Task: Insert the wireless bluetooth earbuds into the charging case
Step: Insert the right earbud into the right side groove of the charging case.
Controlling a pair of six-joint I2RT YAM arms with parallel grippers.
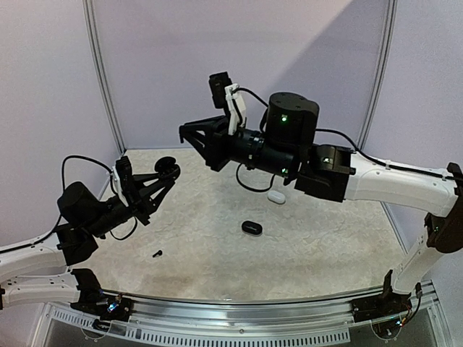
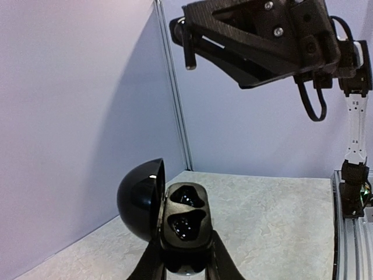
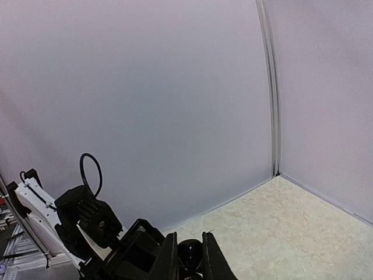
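Observation:
My left gripper (image 1: 163,173) is shut on an open black charging case (image 1: 168,165) and holds it up above the table's left side. In the left wrist view the case (image 2: 185,219) stands between the fingers (image 2: 185,256), lid swung open to the left, both sockets empty. My right gripper (image 1: 183,134) hangs higher, just right of the case, and shows overhead in the left wrist view (image 2: 187,46). In the right wrist view its fingers (image 3: 189,259) are shut on a small glossy black earbud (image 3: 190,255). Another black earbud (image 1: 156,253) lies on the table at the front left.
A closed black case (image 1: 251,228) lies mid-table. A white case (image 1: 275,195) lies behind it, under the right arm. Lilac walls close off the back and sides, and a metal rail (image 1: 239,307) runs along the near edge.

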